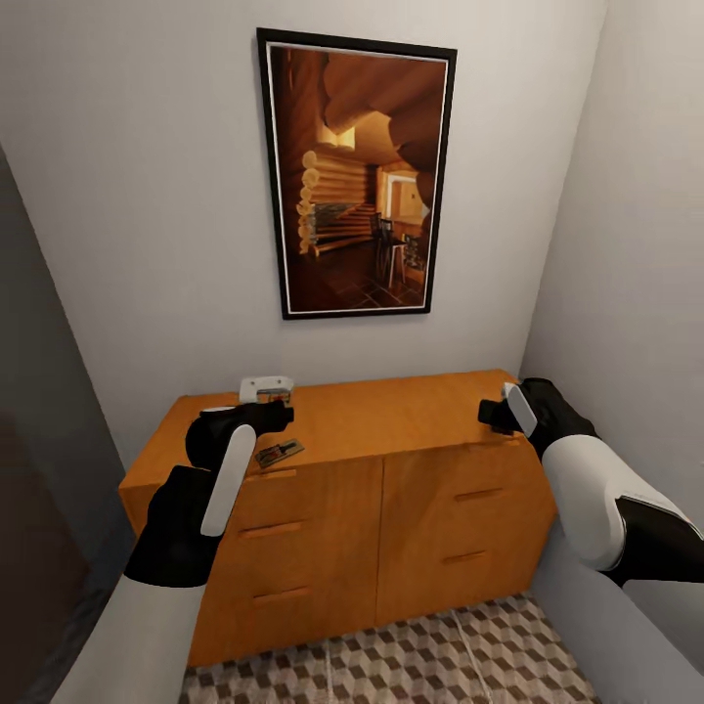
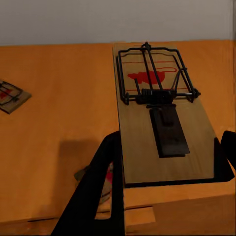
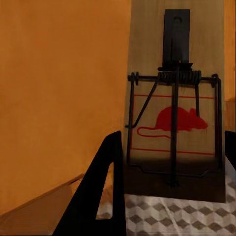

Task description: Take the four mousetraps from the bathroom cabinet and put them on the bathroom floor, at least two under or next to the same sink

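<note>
My left gripper [image 1: 279, 411] hovers over the orange-brown cabinet [image 1: 391, 508], shut on a mousetrap [image 2: 162, 123] that spans the gap between its dark fingers [image 2: 101, 191]. Another mousetrap [image 1: 279, 452] lies flat near the front edge of the cabinet top. In the left wrist view a mousetrap [image 2: 10, 96] also rests on the wood further off. At the cabinet's right end my right gripper [image 1: 489, 411] is shut on a mousetrap [image 3: 172, 123] with a red mouse print. Cube-patterned bathroom floor [image 1: 391, 655] lies below the cabinet, and floor tiles [image 3: 172, 216] show beneath that trap.
A small white object [image 1: 266, 388] sits at the back of the cabinet top. A framed picture [image 1: 354, 176] hangs on the wall above. Walls close in on both sides, the right wall [image 1: 636, 244] close to my right arm.
</note>
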`<state>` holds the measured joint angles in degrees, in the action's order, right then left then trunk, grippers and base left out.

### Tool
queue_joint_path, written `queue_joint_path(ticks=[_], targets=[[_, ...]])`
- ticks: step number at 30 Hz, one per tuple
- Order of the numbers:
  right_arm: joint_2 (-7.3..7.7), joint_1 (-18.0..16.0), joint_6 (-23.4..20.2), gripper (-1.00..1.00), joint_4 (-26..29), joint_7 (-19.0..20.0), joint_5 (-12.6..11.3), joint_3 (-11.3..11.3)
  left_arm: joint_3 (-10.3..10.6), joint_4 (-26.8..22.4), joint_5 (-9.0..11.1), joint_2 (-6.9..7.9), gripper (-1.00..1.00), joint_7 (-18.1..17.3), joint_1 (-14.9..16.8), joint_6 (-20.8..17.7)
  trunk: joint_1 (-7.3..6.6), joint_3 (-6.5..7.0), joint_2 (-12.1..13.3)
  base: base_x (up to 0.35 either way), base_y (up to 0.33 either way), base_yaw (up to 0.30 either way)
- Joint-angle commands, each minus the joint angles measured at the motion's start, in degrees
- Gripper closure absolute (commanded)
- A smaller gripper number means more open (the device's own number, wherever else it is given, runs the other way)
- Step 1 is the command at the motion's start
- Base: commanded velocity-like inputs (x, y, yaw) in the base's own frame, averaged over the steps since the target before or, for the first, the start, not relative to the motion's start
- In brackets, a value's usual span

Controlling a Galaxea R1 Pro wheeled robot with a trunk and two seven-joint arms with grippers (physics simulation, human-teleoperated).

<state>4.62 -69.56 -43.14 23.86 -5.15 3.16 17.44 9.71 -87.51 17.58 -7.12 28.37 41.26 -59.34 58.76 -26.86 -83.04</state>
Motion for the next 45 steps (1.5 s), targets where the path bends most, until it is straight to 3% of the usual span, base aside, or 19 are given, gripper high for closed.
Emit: queue_joint_path(ticks=[1,25,38,40,45], targets=[[-0.05,-0.05,-0.17,1.00,0.06,0.07,0.23,0.34,0.04,-0.04,0.52,0.00,1.00,0.64,0.05,-0.17,-0.04,-0.07,-0.04,-0.338,0.000,0.000],[-0.05,-0.05,0.09,1.00,-0.82,0.23,0.18,0.33,-0.04,1.90,0.89,0.92,1.00,0.42,0.05,-0.06,-0.04,-0.07,-0.04,-0.342,0.000,0.000],[-0.83,-0.04,0.07,1.00,-1.09,0.06,1.11,0.31,-0.29,10.43,0.74,1.21,1.00,0.32,0.05,0.60,-0.04,-0.07,-0.04,-0.344,0.000,0.000],[-0.89,-0.05,0.09,1.00,-1.51,0.09,1.68,0.31,-0.30,11.72,0.80,1.22,1.00,0.31,0.05,1.61,-0.04,-0.07,-0.04,-0.323,0.000,0.000],[-1.02,-0.05,0.14,1.00,-3.52,0.13,3.10,0.31,-0.31,18.90,0.93,1.26,1.00,0.09,0.05,11.32,-0.04,-0.07,-0.04,-0.142,0.000,0.000]])
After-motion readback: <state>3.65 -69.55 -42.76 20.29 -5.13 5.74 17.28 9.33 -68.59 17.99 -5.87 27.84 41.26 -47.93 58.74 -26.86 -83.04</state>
